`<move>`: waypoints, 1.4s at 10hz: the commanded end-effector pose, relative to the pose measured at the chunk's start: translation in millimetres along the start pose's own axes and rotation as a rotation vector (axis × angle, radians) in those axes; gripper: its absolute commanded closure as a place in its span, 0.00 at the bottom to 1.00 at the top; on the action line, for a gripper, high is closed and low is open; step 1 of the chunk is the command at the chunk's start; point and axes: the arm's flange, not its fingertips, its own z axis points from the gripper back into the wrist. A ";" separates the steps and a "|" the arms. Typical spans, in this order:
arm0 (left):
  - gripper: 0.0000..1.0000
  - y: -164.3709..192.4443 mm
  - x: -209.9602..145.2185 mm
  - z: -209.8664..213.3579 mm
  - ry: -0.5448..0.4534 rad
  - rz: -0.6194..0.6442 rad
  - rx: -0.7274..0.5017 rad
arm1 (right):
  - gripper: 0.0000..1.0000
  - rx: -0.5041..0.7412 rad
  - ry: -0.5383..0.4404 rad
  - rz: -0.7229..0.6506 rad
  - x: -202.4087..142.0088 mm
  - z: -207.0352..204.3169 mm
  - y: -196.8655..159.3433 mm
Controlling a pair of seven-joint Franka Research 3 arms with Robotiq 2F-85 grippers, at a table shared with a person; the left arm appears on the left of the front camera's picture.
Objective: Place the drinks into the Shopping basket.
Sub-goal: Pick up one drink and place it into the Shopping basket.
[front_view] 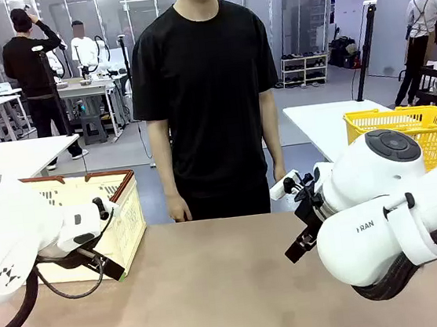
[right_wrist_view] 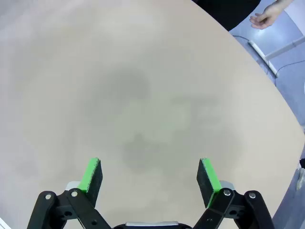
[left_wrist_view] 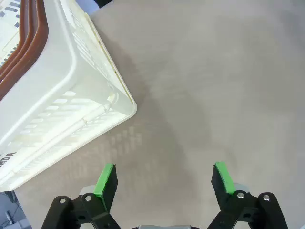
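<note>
The cream Shopping basket (front_view: 128, 221) stands on the left far part of the tan table (front_view: 217, 290). Just beside it the left gripper (left_wrist_view: 164, 179) hangs over the matte surface, jaws spread wide. A person in black (front_view: 204, 94) stands at the far edge. The right gripper (right_wrist_view: 148, 174) hovers, likewise spread. A yellow mesh basket (front_view: 412, 129) sits on a white table (front_view: 317, 125) behind; the floor is grey.

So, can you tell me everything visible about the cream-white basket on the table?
The Shopping basket is cream-white plastic with lattice walls, a brown rim and brown handles. It stands upright on the tan table, at its far left corner, partly behind the left arm. Only the table touches it; the open left gripper hangs beside one corner, apart. Its floor is hidden.
</note>
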 end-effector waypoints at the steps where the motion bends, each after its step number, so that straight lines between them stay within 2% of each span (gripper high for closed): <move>1: 0.00 -0.4 0.1 0.0 0.000 -0.001 0.000 | 0.00 0.000 0.000 0.000 0.0 0.0 0.0; 14: 0.00 -0.4 0.1 0.0 0.000 -0.001 0.000 | 0.00 0.000 0.000 0.000 0.0 0.0 0.0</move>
